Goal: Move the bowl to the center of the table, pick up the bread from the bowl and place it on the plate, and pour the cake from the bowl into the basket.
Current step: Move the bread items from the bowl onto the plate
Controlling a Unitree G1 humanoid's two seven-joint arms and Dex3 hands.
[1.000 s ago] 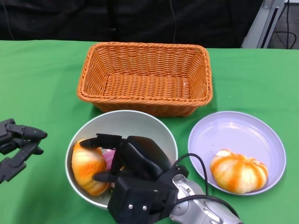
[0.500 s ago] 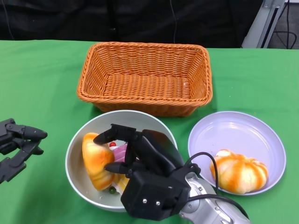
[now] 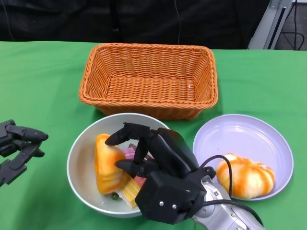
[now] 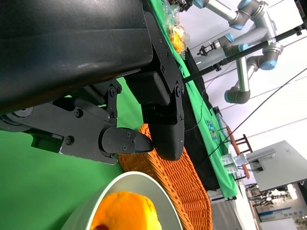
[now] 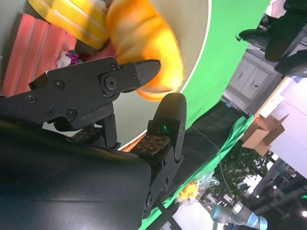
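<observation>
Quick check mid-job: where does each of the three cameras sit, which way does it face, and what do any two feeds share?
Head view: from the robot's head or chest, looking down at the basket, bowl and plate; shows the left hand and right hand.
Right wrist view: behind the right hand, facing into the bowl at the bread.
Left wrist view: behind the left hand, facing the bowl and basket.
All three share the bowl and bread.

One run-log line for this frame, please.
right hand: in bowl, fingers around bread, not lifted | left hand: closed, idle | plate: one bread | basket: empty
</observation>
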